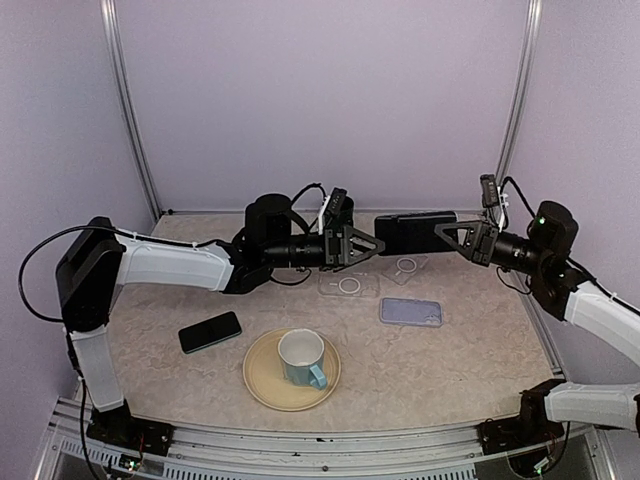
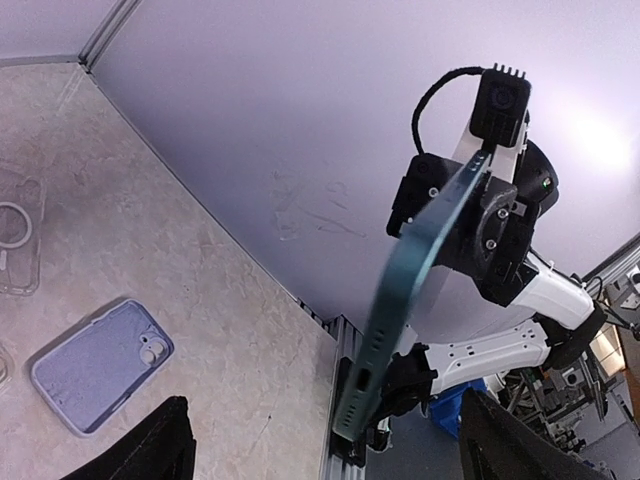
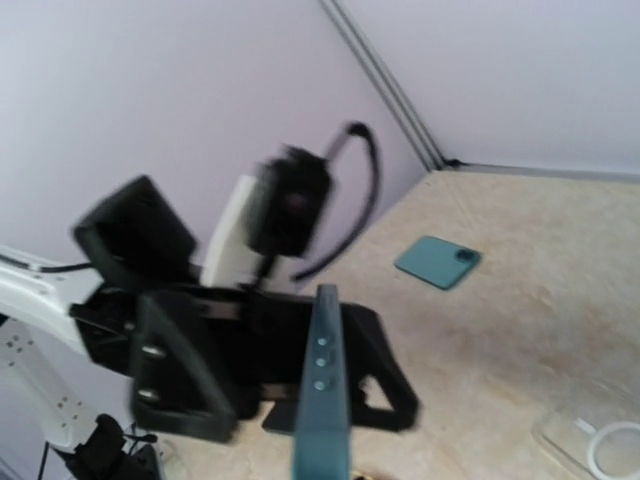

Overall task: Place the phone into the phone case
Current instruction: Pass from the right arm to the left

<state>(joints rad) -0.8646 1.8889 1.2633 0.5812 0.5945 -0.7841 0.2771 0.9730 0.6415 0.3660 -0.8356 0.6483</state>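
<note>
Lavender walls all round and a beige marbled desk (image 1: 480,370), so that's the setup.

From the top camera, the phone (image 1: 415,232) isn't on the desk at all. It's up in the air over the back middle, lying roughly level, with the right jaws clamped on its right end. The left jaws point at its other end, just beside it, and I can't tell from up here if they touch. Below sit two clear cases (image 1: 348,284), and a bit nearer there's a lavender case (image 1: 410,312). There's also a second phone (image 1: 210,331) and a cup (image 1: 302,358) on a plate (image 1: 262,385), off to the left.

On the left wrist cam the phone is seen edge-on, held from behind by the right arm (image 2: 500,230). The left jaws are wide open and gripping nothing. Both fingers (image 2: 150,445) sit at the bottom corners, with the phone's near end between them.

The right wrist cam is blurry. The phone's edge sticks up the middle with the left arm's black jaws right behind it.

Looks to me like a mid-air handoff or regrip, with the case step not yet begun. My guess is the left jaws need to close squarely on the free end before the right lets go, otherwise it drops.
</note>
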